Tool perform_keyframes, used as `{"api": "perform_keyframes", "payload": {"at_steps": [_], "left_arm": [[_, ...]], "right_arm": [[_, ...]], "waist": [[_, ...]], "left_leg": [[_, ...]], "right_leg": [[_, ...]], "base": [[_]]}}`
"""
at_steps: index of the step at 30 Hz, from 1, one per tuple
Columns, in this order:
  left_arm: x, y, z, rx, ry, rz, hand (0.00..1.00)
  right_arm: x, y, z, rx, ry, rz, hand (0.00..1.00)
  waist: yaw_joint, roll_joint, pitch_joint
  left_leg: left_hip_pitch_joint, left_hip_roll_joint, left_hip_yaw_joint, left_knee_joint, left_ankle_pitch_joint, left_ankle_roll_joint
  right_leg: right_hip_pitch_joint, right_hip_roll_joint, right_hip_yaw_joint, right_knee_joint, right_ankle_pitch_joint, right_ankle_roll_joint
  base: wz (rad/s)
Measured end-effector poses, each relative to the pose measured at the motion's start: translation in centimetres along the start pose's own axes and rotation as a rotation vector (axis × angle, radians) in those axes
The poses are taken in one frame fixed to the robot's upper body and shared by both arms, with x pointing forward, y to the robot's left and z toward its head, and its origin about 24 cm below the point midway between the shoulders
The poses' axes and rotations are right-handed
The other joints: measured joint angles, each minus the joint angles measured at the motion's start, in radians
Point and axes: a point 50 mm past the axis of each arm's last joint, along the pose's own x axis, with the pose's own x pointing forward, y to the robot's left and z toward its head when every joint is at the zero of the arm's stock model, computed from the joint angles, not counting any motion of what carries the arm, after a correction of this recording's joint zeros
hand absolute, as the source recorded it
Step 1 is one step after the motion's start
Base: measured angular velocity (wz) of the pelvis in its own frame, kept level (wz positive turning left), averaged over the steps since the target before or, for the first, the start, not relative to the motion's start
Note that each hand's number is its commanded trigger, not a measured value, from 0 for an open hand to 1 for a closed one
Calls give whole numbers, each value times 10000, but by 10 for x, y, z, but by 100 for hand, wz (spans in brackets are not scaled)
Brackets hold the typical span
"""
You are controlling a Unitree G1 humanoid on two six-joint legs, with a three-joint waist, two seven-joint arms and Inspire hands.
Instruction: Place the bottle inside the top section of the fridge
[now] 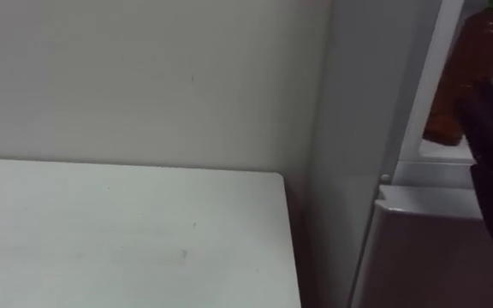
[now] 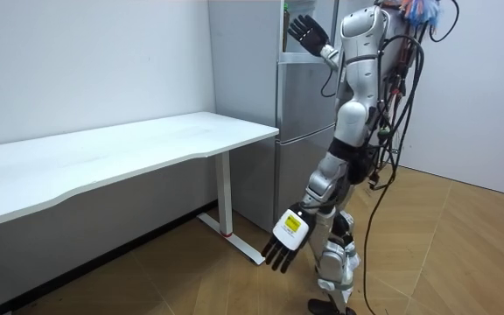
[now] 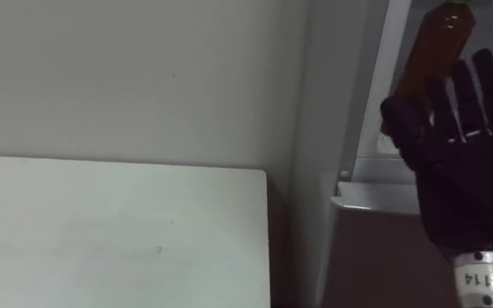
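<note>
A bottle (image 1: 473, 73) of brown liquid with a green cap stands upright on the shelf inside the open upper compartment of the grey fridge (image 1: 349, 128). My right hand (image 3: 460, 162) is raised just in front of the bottle (image 3: 426, 51), open, with its fingers straight and pointing up and nothing in it. Part of the bottle's lower half is hidden behind that hand. In the room view I stand upright by the fridge (image 2: 300, 114) with my right hand (image 2: 307, 35) held up at the upper compartment. My left hand (image 2: 287, 238) hangs open beside my leg.
A white table (image 1: 127, 231) stands against the pale wall, its right end close to the fridge's side. The shut lower fridge door (image 1: 435, 248) lies just below the raised hand. A wooden floor (image 2: 444, 254) stretches behind me.
</note>
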Motion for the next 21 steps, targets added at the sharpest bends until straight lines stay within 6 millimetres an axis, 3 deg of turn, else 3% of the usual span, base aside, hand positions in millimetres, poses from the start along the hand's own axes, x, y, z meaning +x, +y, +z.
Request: {"api": "perform_keyframes", "payload": {"at_steps": [6,12,15,18,21], "left_arm": [[1,-5,10,310,-360,-417,0],[2,-12,19,769,-515,-916,0],[3,-15,23,917,-581,-1206,0],[4,-16,26,721,-602,-1246,0],[3,-16,26,413,-551,-1260,0]], "right_arm": [[-24,-2,-29,1667,1300,752,0],[-49,-26,-63,2755,2489,-82,0],[-73,-42,-84,3653,3216,-724,0],[-92,-57,-92,3822,3683,-1521,0],[-125,-76,-99,3882,4283,-2903,0]], "waist": [[84,23,10],[285,222,24],[246,376,23],[214,377,20],[157,313,-15]], "left_leg": [[-127,-2,50,68,0,5],[-155,7,220,118,-22,39],[-212,7,297,127,-22,43],[-292,7,333,151,-21,45],[-323,7,438,140,-20,45]], "right_leg": [[-97,-2,42,-3,40,-28],[-189,3,107,-22,111,-25],[-285,11,195,21,144,-26],[-418,-5,206,150,144,-27],[-487,-14,176,171,148,-35]], "base": [[-3],[-7],[-9],[-5],[-9]]}}
